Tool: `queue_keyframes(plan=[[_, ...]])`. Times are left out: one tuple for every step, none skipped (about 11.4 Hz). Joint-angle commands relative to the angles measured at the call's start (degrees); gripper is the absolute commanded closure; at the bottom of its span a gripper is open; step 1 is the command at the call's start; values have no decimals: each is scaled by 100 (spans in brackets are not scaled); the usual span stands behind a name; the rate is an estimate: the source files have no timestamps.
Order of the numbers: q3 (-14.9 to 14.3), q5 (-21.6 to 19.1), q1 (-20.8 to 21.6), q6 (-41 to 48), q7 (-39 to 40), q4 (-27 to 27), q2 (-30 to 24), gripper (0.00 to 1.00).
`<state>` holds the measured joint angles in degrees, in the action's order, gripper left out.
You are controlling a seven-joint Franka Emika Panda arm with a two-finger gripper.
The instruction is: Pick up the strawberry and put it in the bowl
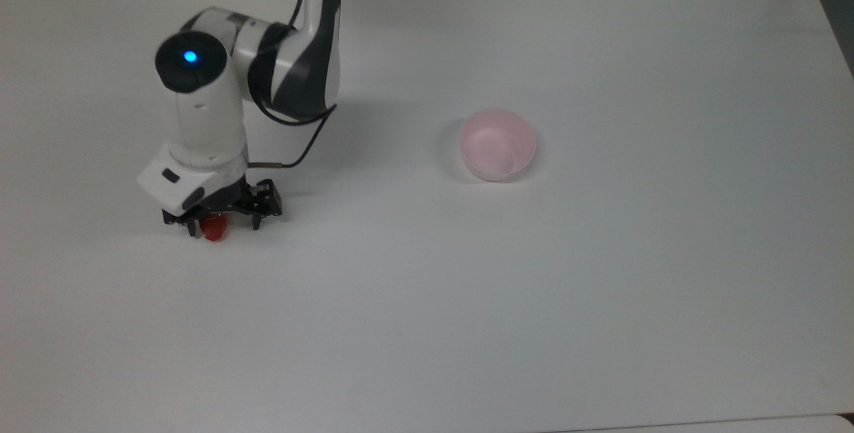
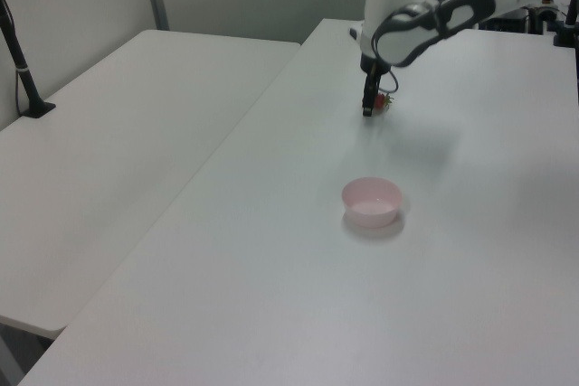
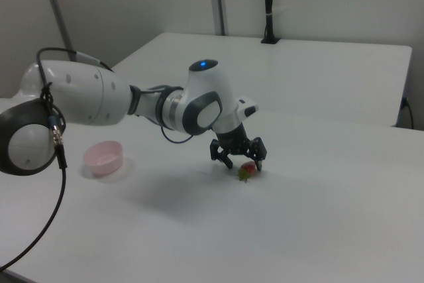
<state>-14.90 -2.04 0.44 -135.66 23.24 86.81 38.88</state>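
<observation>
White desk (image 1: pixel 534 299) fills my top view, its near half bare. Going back from that edge, I first reach the strawberry (image 1: pixel 214 228), lying on the desk toward the top view's left with its red tip poking out from under the gripper (image 1: pixel 222 226). The fingers (image 1: pixel 195 229) are spread apart, one on each side of the fruit, released and not pressing it as far as I can see. In my right view the strawberry (image 3: pixel 246 171) lies on the desk just below the gripper (image 3: pixel 241 162), green cap facing the camera. In my left view the gripper (image 2: pixel 367 108) points straight down, almost on the desk, with a bit of red beside it.

Farther back, and well apart toward the top view's right, sits the bowl (image 1: pixel 497 144), pale pink, upright, nothing in it. The arm (image 1: pixel 200 106) rises behind the gripper, a blue light on its joint, and runs off the far edge of the desk. Beyond that, my right view shows a second white desk (image 3: pixel 318 64) and a grey wall.
</observation>
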Motion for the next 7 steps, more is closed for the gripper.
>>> queue_keyframes(plan=[[-127, 45, 123, -250, 75, -51, 199, 24], [-179, 37, 131, -241, 93, -51, 164, 33], [-276, 37, 140, -233, 110, -51, 112, 34], [-277, 37, 132, -189, 206, -42, 50, 35], [-285, 28, 132, -162, 251, -42, 41, 41], [-285, 36, 132, -154, 251, -33, 41, 49], [-285, 28, 132, -32, 251, 11, -29, 59]])
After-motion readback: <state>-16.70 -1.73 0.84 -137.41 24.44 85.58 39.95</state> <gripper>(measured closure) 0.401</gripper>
